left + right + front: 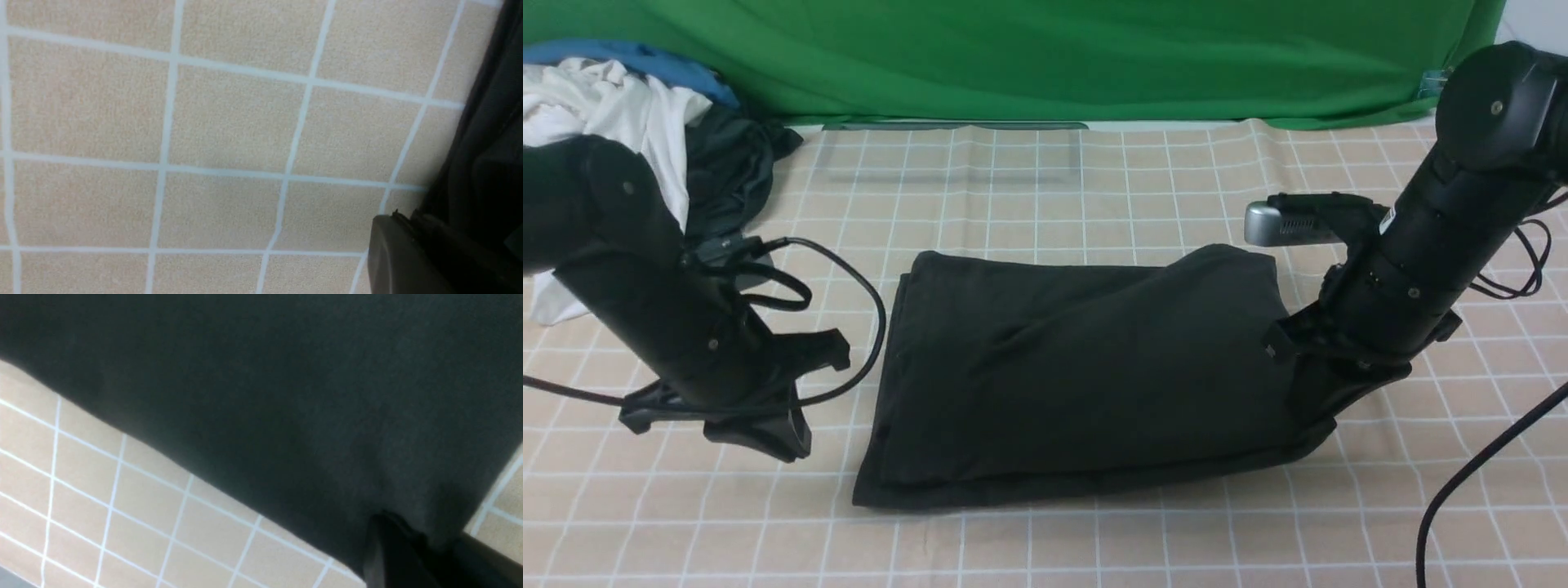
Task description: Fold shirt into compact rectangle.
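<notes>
Right gripper [1327, 408]: the jaws are buried in the right end of the shirt [1086, 367], at about 4 o'clock on the garment; black cloth drapes over them, and whether they pinch the fabric or stand apart cannot be told. In the right wrist view the shirt [286, 396] fills most of the frame, with both dark fingers at its edge.

Left gripper [768, 433]: the jaws are closed on nothing and hang just above the counter [1045, 547], near the shirt's left edge at about 8 o'clock but apart from it. In the left wrist view two dark fingers show over the beige checked cloth, with the shirt's edge [490, 143] beside it.

The shirt lies folded in a rough rectangle at the centre of the counter, its right end raised toward the right arm. A pile of clothes [645, 122], white, blue and dark, sits at 10 o'clock, well apart. A green backdrop [1045, 57] closes the far side at 12 o'clock.
</notes>
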Robot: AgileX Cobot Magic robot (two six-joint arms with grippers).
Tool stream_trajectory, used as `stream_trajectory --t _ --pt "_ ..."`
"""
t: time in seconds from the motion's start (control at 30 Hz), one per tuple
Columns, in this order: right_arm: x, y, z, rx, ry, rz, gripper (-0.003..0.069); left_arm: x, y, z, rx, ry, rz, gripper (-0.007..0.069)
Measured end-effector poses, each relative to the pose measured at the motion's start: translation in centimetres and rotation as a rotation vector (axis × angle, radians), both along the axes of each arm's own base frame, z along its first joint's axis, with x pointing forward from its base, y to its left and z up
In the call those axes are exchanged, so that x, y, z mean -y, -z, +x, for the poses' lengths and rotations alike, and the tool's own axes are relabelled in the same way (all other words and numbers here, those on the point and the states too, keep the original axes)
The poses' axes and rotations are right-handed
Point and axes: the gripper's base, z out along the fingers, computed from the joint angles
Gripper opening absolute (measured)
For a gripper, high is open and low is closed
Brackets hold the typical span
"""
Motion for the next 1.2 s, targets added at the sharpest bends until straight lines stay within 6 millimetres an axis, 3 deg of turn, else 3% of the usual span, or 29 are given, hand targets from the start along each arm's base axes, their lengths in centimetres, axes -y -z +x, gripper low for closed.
stream_trajectory --t 0.13,0.17,0.27,0.37,0.4,0.5,0.63,0.67,0.7,0.73,0.77,0.8,0.83,0.93,1.0,1.1,1.2 --pt "0.0 0.0 0.0 0.004 -0.010 -0.018 0.0313 0.0 -0.2 -0.1 -0.015 0.010 0.003 0.0052" --pt "0.1 0.1 -0.1 0.000 -0.010 -0.039 0.0406 -0.1 -0.7 0.0 -0.012 0.019 0.010 0.0069" --pt "0.6 -0.2 -0.4 -0.025 -0.030 -0.089 0.0460 -0.1 -1.9 0.3 0.028 0.024 0.013 0.0072" --pt "1.3 -1.7 -0.7 0.022 -0.057 -0.145 0.0363 0.0 -5.3 -0.5 0.159 0.041 -0.004 0.0072" --pt "1.5 -2.9 -1.1 0.060 -0.057 -0.146 0.0253 0.1 -6.6 -1.0 0.210 0.049 -0.010 0.0072" --pt "2.2 -7.7 -3.5 0.208 -0.041 -0.110 0.0079 0.2 -11.2 -3.8 0.380 0.058 -0.032 0.0072" --pt "4.0 -15.8 -9.0 0.571 0.010 -0.012 0.0043 0.3 -15.9 -9.0 0.582 0.059 -0.068 0.0072" --pt "4.0 -16.2 -9.3 0.607 0.017 -0.002 0.0043 0.3 -16.6 -10.0 0.619 0.059 -0.074 0.0072" --pt "4.9 -19.2 -12.0 0.822 0.049 0.058 0.0043 0.5 -18.2 -12.4 0.706 0.057 -0.100 0.0072" --pt "5.5 -20.7 -13.8 0.954 0.066 0.095 0.0043 0.5 -19.4 -14.4 0.781 0.058 -0.112 0.0072" --pt "5.8 -21.3 -14.7 0.995 0.071 0.107 0.0043 0.5 -19.4 -14.4 0.781 0.058 -0.112 0.0072" --pt "6.7 -22.7 -17.7 1.184 0.100 0.163 0.0043 0.5 -20.6 -16.9 0.888 0.057 -0.123 0.0072" --pt "7.3 -23.4 -19.3 1.276 0.117 0.193 0.0043 0.4 -21.3 -18.8 0.969 0.054 -0.123 0.0072" --pt "8.9 -22.6 -24.1 1.528 0.169 0.270 0.0045 0.1 -22.1 -22.0 1.145 0.032 -0.123 0.0072" --pt "9.7 -21.3 -26.0 1.648 0.190 0.295 0.0045 -0.1 -22.3 -23.7 1.247 0.015 -0.124 0.0073" --pt "10.4 -18.3 -28.0 1.762 0.222 0.326 0.0046 -0.4 -22.1 -24.6 1.378 -0.030 -0.125 0.0072" --pt "10.9 -16.3 -29.2 1.864 0.254 0.358 0.0050 -0.7 -21.7 -24.2 1.447 -0.072 -0.121 0.0073"
